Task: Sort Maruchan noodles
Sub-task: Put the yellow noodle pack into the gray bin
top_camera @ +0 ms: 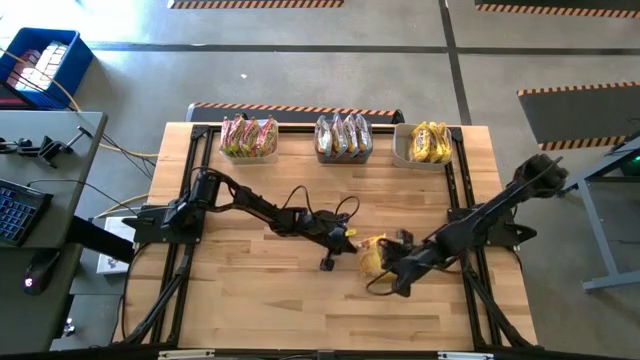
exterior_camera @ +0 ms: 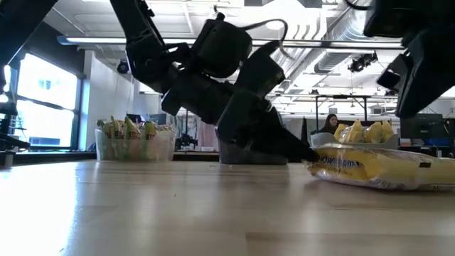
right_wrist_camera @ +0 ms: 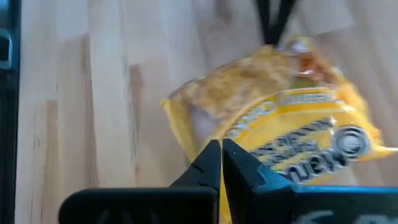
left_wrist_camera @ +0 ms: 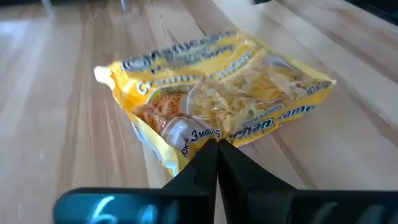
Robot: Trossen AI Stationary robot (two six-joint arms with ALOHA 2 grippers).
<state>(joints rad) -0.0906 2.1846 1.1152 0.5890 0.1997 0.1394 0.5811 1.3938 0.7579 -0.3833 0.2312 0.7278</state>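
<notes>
Left claw [left_wrist_camera: 216, 148]: my left fingers are pressed together, tips at the crimped edge of the yellow packet [left_wrist_camera: 217, 99]; from the wrist view I judge they have pinched that seam, though I cannot see film between them.
Right claw [right_wrist_camera: 221, 149]: fingers fully together, in the air above the same packet; whether it grips anything I cannot tell.
Packet position: lying flat on the wooden surface [top_camera: 250, 300] near its middle, between my two claws.
Handling: I expect it to be light, with a slick, crinkly wrapper over a brittle noodle block. I would hold it by the flat end seam, not squeeze the body, or the block may crack and the film slip.
Sorted packets: three clear bins [top_camera: 343, 140] along the far edge hold the rest, green-red at left, a darker lot in the middle, yellow at right.
High view gives: both arms meeting at the packet, and the bins' order.
Low view gives: the packet sits flat on the surface, not lifted.
Wrist views give: the left claw's tips against the wrapper and the right's above it, hidden from above.
</notes>
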